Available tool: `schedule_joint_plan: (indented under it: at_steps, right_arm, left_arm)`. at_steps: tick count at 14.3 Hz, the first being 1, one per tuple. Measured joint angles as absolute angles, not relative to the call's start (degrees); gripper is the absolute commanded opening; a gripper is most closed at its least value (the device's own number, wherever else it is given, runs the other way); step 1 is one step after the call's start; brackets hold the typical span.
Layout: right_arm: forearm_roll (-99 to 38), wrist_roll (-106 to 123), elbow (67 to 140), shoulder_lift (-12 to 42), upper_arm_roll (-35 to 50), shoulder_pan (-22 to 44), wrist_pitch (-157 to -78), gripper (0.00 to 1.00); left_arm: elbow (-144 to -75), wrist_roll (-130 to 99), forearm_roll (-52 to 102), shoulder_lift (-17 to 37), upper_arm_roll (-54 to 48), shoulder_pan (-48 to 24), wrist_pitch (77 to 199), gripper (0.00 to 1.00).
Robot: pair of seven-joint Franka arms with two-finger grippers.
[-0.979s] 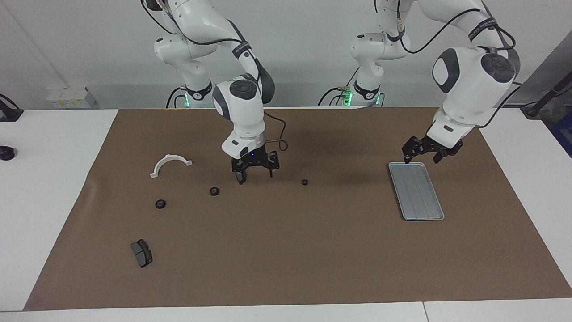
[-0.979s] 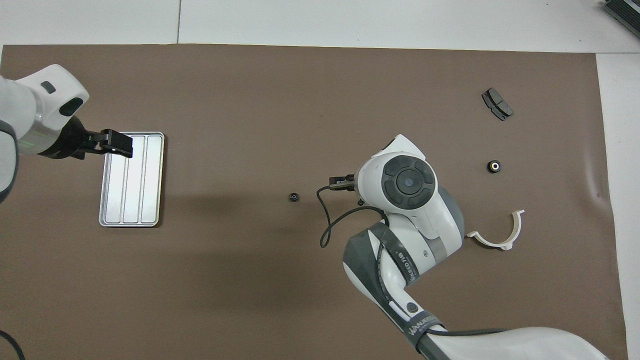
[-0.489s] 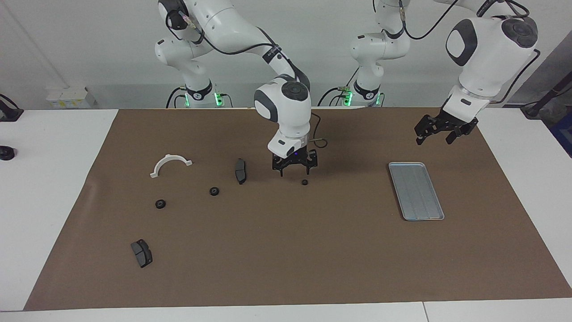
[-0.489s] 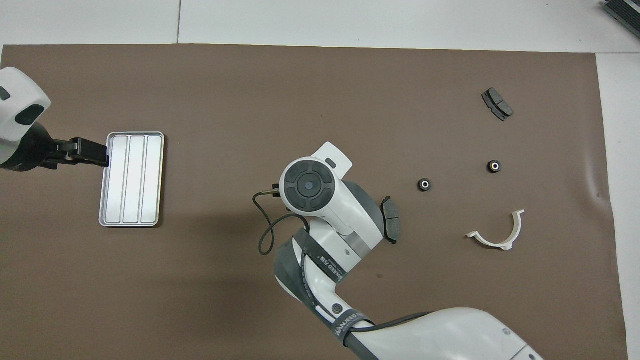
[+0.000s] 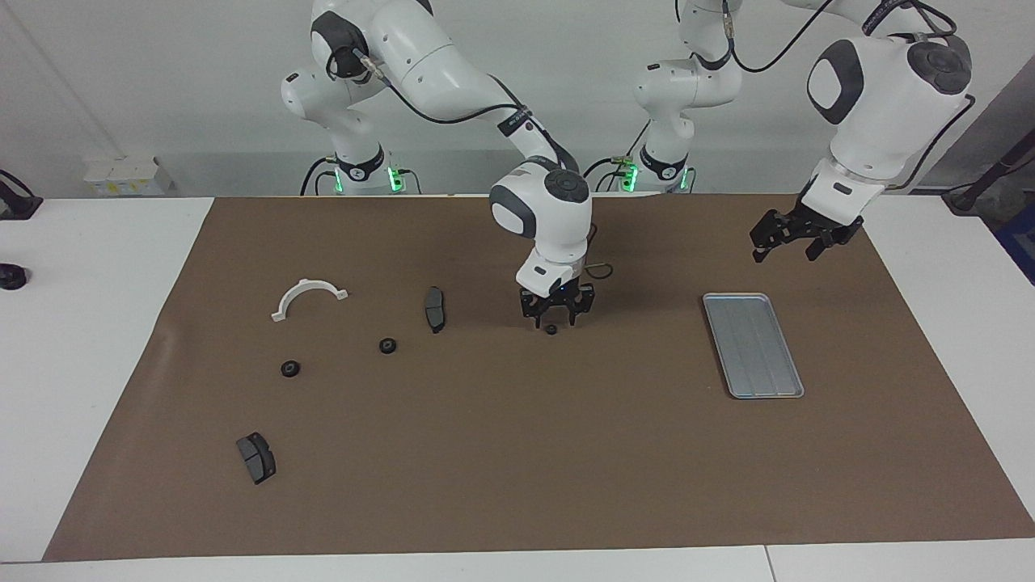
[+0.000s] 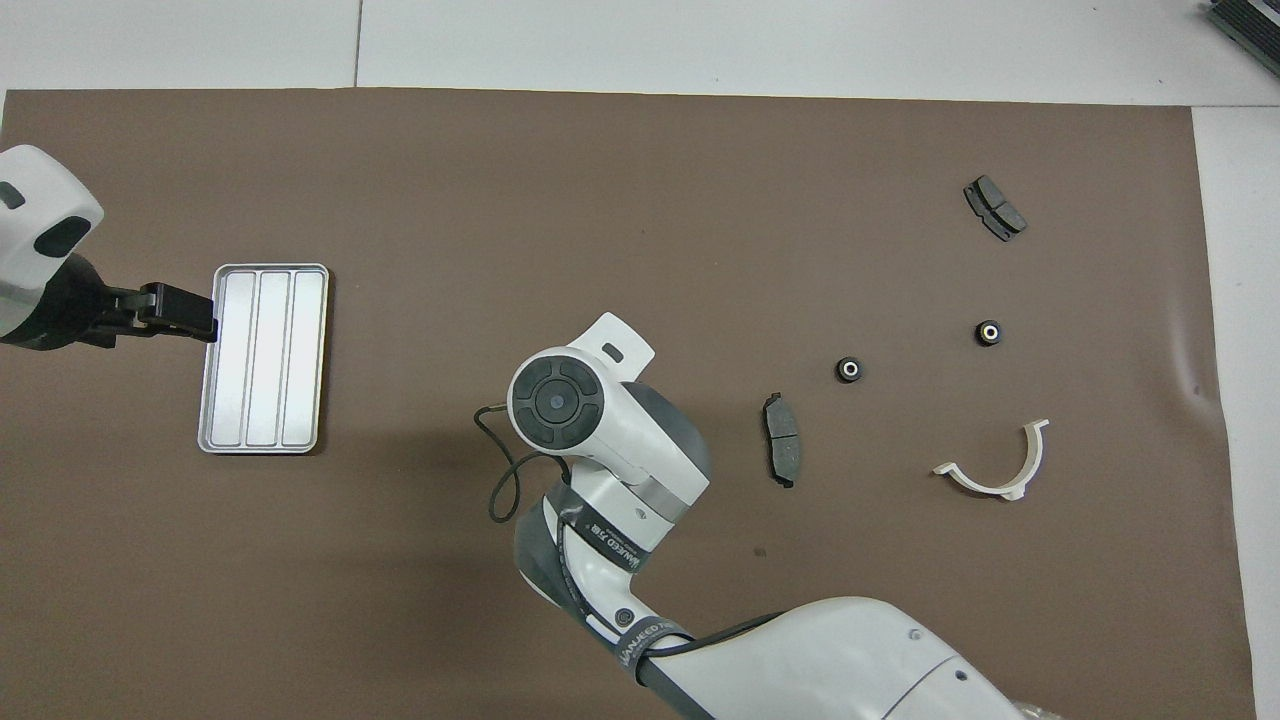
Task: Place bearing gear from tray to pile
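Brown paper covers the table. The right gripper (image 5: pixel 555 318) straddles a small black bearing gear (image 5: pixel 551 329) on the mat, fingers apart (grip unconfirmed), well apart from the tray (image 5: pixel 753 345). The left gripper (image 5: pixel 793 240) waits spread and empty above the tray's nearer end.

The mat (image 5: pixel 517 453) between the tray (image 5: pixel 753 345) and the brake pad (image 5: pixel 435 309) was blocked only by the right gripper (image 5: pixel 556 317), lowered over a small bearing gear (image 5: pixel 551 329). Open mat was left between the scattered pile parts.

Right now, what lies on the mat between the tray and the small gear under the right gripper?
Nothing: in the facing view the brown mat is bare from the tray to the small gear below the right gripper.
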State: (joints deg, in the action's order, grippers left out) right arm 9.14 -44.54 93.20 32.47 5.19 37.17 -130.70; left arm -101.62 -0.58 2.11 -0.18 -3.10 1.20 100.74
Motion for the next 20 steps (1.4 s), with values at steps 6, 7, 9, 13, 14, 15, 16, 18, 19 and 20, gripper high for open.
schedule_joint_plan:
  at_steps: [6,7,9,13,14,15,16,18,19,20]
  right_arm:
    - [9.1,-44.5,94.2,32.9,4.8,37.1,-133.9,0.6]
    - [9.2,-44.6,94.4,33.0,4.7,37.1,-134.0,0.59]
    - [9.2,-44.6,94.5,33.1,4.7,37.1,-134.0,0.34]
    - [9.8,-44.6,94.5,33.1,4.6,37.0,-134.0,0.0]
    - [10.3,-44.8,94.4,33.1,4.5,37.0,-134.0,0.0]
    - [10.5,-44.8,94.2,33.0,4.4,36.9,-134.0,0.0]
    - [10.5,-44.8,94.1,33.0,4.1,36.7,-134.0,0.0]
    - [10.7,-44.8,93.8,32.7,3.3,35.5,-134.1,0.0]
    - [10.9,-44.8,93.7,32.2,3.1,34.1,-134.3,0.0]
    - [11.1,-44.8,93.7,31.5,3.1,32.3,-134.3,0.0]
  left_arm:
    - [-101.3,-0.6,2.1,-0.6,-3.0,1.4,100.9,1.0]
    - [-100.8,-0.6,2.1,-0.7,-3.0,1.6,100.9,1.0]
    - [-98.8,-0.6,2.1,-0.8,-3.0,1.8,100.9,1.0]
    - [-93.0,-0.5,1.9,-0.4,-3.1,1.8,99.4,1.0]
    - [-91.5,-0.5,1.6,0.1,-3.2,1.8,98.7,1.0]
    - [-90.1,-0.5,1.2,0.8,-3.2,1.8,97.8,1.0]
    - [-88.7,-0.4,1.1,1.6,-3.3,1.8,96.9,1.0]
    - [-86.5,-0.3,0.9,3.2,-3.6,1.8,95.8,1.0]
    - [-86.0,-0.3,0.9,3.6,-3.7,1.8,95.8,1.0]
    - [-85.9,-0.3,0.8,3.9,-3.8,1.8,95.8,1.0]
